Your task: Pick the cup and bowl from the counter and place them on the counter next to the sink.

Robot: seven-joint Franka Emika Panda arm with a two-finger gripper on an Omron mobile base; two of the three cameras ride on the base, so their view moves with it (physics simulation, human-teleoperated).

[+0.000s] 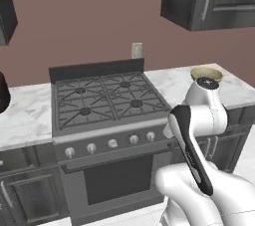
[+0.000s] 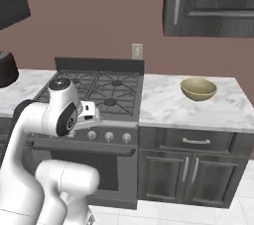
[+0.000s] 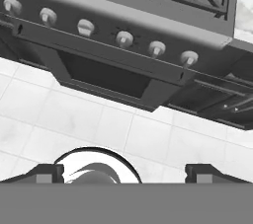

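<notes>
The dull yellow-tan bowl (image 2: 198, 89) stands upright on the white marble counter (image 2: 163, 104), to the right of the stove. In the left base view the bowl (image 1: 206, 73) peeks out from behind the arm's top joint. My gripper (image 3: 123, 173) hangs in front of the oven, well left of and below the bowl. It looks down at the oven front and the floor. It is open, its dark fingertips (image 3: 47, 173) wide apart with nothing between them. The cup and the sink are out of view.
A gas stove (image 1: 107, 98) with a row of knobs (image 3: 123, 38) and an oven door (image 2: 106, 167) fills the middle. Dark cabinets hang above (image 2: 208, 1) and stand below the counter (image 2: 191, 169). A dark round object (image 2: 7, 69) sits on the left counter. The floor is pale tile (image 3: 99, 129).
</notes>
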